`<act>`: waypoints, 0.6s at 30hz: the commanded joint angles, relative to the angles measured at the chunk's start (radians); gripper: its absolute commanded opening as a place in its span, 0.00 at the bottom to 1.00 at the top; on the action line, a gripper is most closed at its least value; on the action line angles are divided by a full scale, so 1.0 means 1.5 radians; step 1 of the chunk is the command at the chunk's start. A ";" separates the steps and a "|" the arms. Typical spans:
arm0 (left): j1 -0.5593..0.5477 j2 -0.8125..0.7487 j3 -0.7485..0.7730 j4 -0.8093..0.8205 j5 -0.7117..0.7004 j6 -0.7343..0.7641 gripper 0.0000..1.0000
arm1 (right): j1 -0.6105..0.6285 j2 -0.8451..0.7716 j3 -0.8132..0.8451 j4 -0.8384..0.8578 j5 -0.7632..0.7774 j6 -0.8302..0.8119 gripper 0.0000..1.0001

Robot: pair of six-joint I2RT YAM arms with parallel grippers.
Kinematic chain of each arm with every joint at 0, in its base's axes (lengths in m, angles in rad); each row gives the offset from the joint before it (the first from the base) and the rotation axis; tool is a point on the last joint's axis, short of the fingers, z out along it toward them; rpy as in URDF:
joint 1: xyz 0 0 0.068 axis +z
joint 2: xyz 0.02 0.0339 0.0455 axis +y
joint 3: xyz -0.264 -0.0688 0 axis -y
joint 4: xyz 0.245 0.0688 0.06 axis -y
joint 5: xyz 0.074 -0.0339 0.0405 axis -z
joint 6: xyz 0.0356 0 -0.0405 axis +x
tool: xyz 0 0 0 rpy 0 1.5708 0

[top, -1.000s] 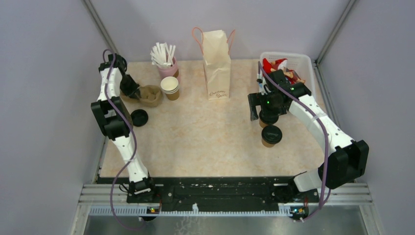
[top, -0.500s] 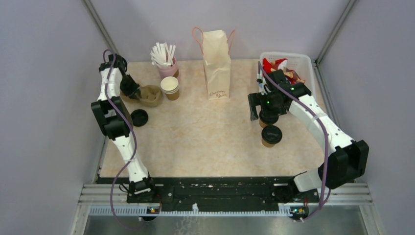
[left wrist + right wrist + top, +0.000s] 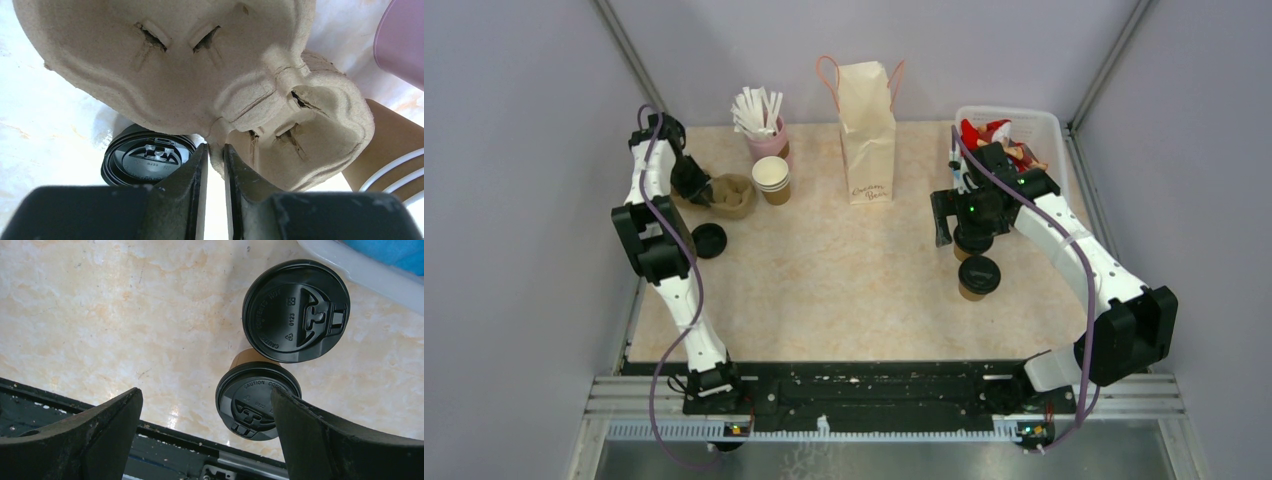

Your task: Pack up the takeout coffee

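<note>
Two takeout coffee cups with black lids stand at the right of the table: one nearer the arms, the other just behind it, partly under my right wrist. My right gripper hovers above them, wide open and holding nothing; its right finger overlaps the nearer lid in the right wrist view. At the far left my left gripper is shut on the rim of a brown pulp cup carrier. The paper bag stands upright at the back centre.
A loose black lid lies by the left arm. A stack of lidless cups and a pink cup of straws stand beside the carrier. A white bin sits at the back right.
The left arm has edged very slightly, with the carrier still in its grip. The right arm and both cups have not moved.
</note>
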 commanded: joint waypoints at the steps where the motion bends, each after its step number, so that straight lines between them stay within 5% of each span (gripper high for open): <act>1: 0.000 -0.009 0.010 0.002 -0.006 0.011 0.25 | 0.007 -0.003 0.010 0.014 0.006 -0.005 0.99; 18: -0.004 -0.010 0.034 -0.012 -0.003 0.019 0.28 | 0.007 -0.002 0.010 0.014 0.004 -0.005 0.99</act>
